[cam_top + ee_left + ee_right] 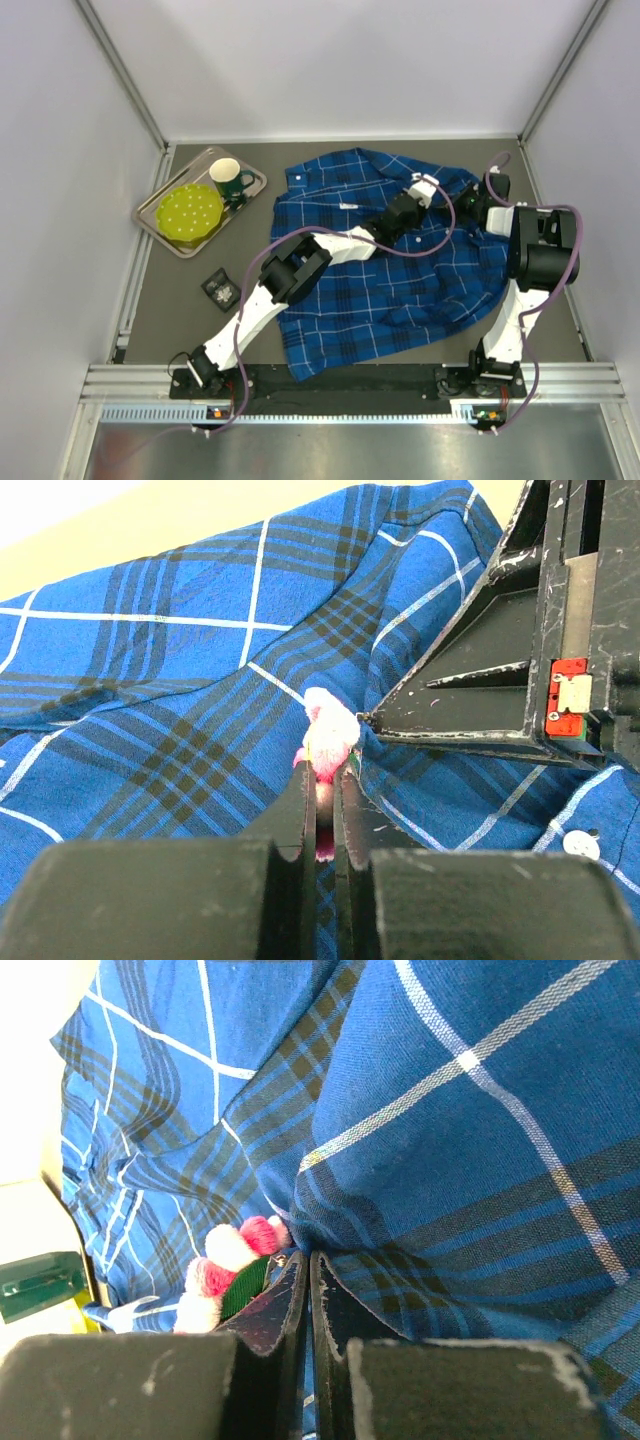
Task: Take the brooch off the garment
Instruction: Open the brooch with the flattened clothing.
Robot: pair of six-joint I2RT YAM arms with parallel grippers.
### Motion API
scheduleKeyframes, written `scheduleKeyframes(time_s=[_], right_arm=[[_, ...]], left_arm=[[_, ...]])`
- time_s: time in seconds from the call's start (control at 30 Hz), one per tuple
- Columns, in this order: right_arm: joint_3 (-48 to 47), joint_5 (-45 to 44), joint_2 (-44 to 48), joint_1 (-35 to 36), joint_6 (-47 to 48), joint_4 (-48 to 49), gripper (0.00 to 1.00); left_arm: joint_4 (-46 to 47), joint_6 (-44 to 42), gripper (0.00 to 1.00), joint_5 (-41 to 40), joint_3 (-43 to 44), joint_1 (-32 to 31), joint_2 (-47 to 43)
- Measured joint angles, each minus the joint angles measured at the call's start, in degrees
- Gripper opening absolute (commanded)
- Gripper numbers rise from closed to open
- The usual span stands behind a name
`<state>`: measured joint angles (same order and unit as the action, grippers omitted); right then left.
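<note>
Pink-and-white fuzzy pompom brooch [328, 730] pinned to blue-navy plaid cloth shirt [380, 300], spread mid-right on desk [185, 315]. Left jaws clamped on brooch; right jaws pinched shut on shirt fold just beside. Brooch light, squashy: grip low, near pin. Shirt limp, likely lifts with pull.

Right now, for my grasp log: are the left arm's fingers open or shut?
Shut: the left fingers pinch the pink brooch, which lies against the shirt.
</note>
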<state>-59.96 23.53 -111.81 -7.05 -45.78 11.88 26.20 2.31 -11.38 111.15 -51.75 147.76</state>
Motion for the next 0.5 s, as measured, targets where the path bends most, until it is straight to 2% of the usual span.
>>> scheduleKeyframes(time_s=[0.5], right_arm=[[1.9, 3.6, 0.0, -0.6, -2.0, 4.4, 0.0]], left_arm=[[-0.3, 3.0, 0.0, 1.2, 3.1, 0.1, 1.2]])
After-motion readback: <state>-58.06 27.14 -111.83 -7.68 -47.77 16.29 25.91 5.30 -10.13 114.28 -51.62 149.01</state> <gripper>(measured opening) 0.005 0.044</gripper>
